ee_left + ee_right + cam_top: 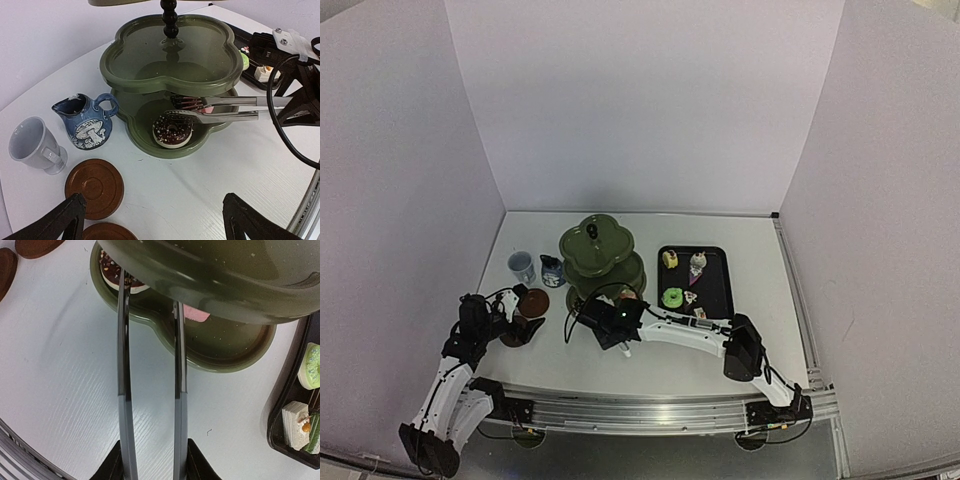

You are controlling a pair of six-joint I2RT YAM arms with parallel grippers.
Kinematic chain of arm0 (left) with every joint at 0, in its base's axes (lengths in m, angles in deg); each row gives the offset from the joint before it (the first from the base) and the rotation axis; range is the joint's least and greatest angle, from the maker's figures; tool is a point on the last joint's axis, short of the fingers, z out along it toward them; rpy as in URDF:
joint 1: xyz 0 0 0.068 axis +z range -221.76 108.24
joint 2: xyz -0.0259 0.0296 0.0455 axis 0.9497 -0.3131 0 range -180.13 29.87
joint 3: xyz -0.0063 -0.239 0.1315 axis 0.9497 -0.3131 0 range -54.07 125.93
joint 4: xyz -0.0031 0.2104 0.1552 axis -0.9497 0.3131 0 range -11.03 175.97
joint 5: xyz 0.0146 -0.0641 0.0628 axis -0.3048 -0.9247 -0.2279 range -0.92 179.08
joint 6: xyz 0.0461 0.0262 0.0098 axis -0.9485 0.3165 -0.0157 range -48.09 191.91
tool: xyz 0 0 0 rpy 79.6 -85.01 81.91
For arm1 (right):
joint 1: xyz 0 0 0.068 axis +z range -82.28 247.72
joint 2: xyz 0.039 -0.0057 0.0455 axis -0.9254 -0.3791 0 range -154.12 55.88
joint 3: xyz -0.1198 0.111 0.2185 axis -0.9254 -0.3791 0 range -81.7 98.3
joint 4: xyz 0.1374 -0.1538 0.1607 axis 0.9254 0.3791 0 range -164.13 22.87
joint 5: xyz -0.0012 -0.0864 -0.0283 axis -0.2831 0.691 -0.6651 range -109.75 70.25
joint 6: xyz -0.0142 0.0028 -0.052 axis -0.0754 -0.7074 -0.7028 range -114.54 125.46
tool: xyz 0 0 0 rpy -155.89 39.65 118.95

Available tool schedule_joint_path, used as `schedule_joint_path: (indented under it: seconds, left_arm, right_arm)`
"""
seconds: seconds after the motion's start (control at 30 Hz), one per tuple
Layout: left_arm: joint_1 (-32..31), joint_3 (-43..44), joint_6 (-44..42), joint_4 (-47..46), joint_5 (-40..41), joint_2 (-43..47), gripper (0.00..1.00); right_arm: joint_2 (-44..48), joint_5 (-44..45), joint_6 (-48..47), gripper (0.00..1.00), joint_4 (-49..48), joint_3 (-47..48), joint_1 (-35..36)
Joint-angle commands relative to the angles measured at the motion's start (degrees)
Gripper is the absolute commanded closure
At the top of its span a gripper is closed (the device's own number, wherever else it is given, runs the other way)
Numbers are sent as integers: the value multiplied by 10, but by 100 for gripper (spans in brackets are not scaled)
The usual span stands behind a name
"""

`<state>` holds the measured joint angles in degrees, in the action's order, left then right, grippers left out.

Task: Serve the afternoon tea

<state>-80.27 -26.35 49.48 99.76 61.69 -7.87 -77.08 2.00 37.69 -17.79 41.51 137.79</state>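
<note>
The dark green three-tier stand point(602, 255) stands mid-table. A chocolate doughnut point(172, 131) and a pink pastry point(192, 313) lie on its bottom tier point(225, 347). My right gripper point(152, 465) is shut on the metal tongs point(124, 390). The tongs' arms are spread and their tips reach onto that tier, beside the doughnut. My left gripper point(155, 225) hangs open over the table by two brown saucers point(95, 187) point(105, 232), holding nothing. The dark blue jug point(86, 122) and pale blue cup point(35, 145) stand left of the stand.
A black tray point(720, 285) to the right of the stand carries more pastries, among them a green doughnut point(312, 367) and a white cake point(296, 424). White walls close in the table on three sides. The right arm point(295, 90) and its cable cross the near side.
</note>
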Motion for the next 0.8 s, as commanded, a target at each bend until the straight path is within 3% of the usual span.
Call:
schedule_joint_path:
  seconds: [0.0, 0.33, 0.5, 0.77]
  left_arm:
    - [3, 6, 3, -2, -14, -2, 4]
    - [3, 6, 0, 4, -26, -4, 4]
    - [3, 8, -3, 8, -26, -5, 4]
    - [3, 7, -4, 8, -31, -5, 4]
  right_arm:
    - [69, -17, 18, 67, -8, -17, 1]
    - [104, -37, 25, 67, -9, -53, 1]
    - [122, -95, 5, 69, -10, -62, 5]
    - [227, -191, -8, 71, -24, -165, 9]
